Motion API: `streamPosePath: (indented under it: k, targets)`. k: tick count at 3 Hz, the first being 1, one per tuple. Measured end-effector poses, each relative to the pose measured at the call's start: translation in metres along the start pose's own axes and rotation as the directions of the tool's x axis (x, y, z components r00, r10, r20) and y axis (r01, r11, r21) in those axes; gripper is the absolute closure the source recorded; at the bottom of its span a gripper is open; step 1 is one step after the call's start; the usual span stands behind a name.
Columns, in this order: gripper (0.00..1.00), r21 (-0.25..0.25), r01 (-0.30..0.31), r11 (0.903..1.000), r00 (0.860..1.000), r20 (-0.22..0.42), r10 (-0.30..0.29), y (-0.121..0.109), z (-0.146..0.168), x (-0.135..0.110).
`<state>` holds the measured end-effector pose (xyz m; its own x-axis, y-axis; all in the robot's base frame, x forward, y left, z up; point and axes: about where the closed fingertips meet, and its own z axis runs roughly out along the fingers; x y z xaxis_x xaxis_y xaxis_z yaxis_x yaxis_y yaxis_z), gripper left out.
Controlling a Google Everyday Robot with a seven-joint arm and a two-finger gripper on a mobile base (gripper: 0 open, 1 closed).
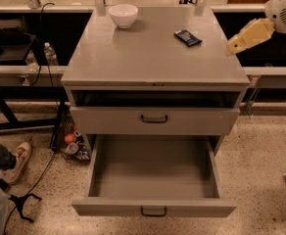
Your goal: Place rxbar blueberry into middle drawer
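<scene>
The rxbar blueberry (pixel 187 37), a dark flat bar, lies on the grey cabinet top (pixel 148 53) at the right rear. My gripper (pixel 231 46) hangs tan-coloured at the cabinet top's right edge, to the right of the bar and apart from it, holding nothing that I can see. The middle drawer (pixel 153 173), the lowest one, is pulled wide open, and its grey inside holds nothing. The drawer above it (pixel 154 119) is partly open.
A white bowl (pixel 123 14) stands at the rear left of the cabinet top. A person's leg and shoe (pixel 13 160) are on the floor at the left, with cables and a water bottle (pixel 50 54) nearby. Small items (pixel 72 143) sit beside the cabinet's left foot.
</scene>
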<state>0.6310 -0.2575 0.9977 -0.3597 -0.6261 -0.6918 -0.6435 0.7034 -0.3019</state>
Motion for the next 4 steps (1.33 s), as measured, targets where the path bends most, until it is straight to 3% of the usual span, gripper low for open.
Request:
streamPosePath:
  k: [1,2,4]
  targets:
    - [0.00,0.029,-0.053,0.9982,0.998,0.039,0.052,-0.014,0.029,-0.006]
    - [0.00,0.081,-0.217,0.9729,0.971,0.123,0.206,-0.050,0.111,-0.020]
    - [0.00,0.063,-0.362,0.9300,0.919,0.191,0.345,-0.075,0.201,-0.022]
